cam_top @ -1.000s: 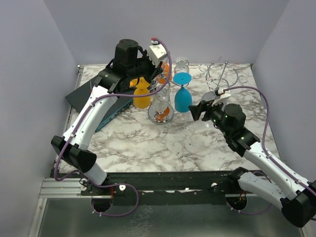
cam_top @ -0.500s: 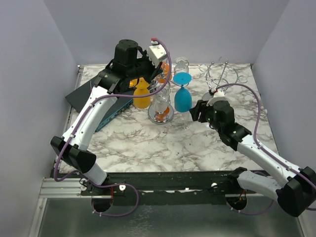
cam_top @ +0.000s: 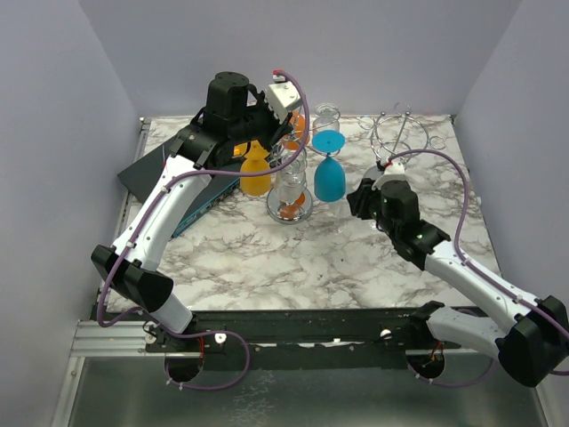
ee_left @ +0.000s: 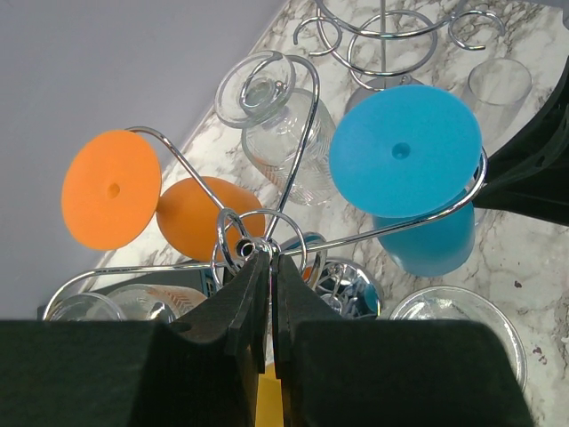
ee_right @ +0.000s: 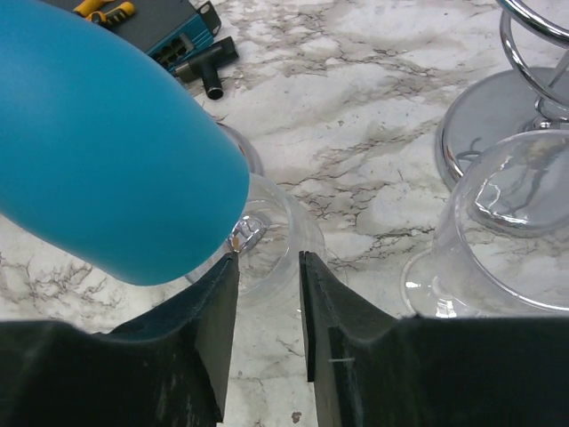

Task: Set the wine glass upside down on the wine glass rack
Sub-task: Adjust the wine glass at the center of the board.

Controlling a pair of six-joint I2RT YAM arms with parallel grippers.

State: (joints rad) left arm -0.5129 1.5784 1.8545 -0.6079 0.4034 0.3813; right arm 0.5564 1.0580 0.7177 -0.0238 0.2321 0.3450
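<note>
- The blue wine glass (cam_top: pixel 329 178) hangs upside down on the rack (cam_top: pixel 290 210) at the centre of the top view. Its foot sits over a wire arm and its bowl points down.
- The hanging looks done, so the step in hand is probably getting the right gripper (ee_right: pixel 267 262) away cleanly.
- It would do best to draw straight back toward the lower right of the top view. A nudge to the bowl could swing the glass along the wire.
- Its jaws stand a little apart with nothing between them. The bowl lies close against one fingertip, and I cannot tell if they touch.
- A clear glass (ee_right: pixel 524 222) stands at the right of the wrist view and is worth avoiding on the way out.
- The left gripper (ee_left: pixel 269 260) is pinched tight on the rack's top loop, steadying it. It had best not let go before the right arm is clear.
- The right arm stretches low from the lower right. The left arm arches up from the lower left, wrist bent down over the rack.
</note>
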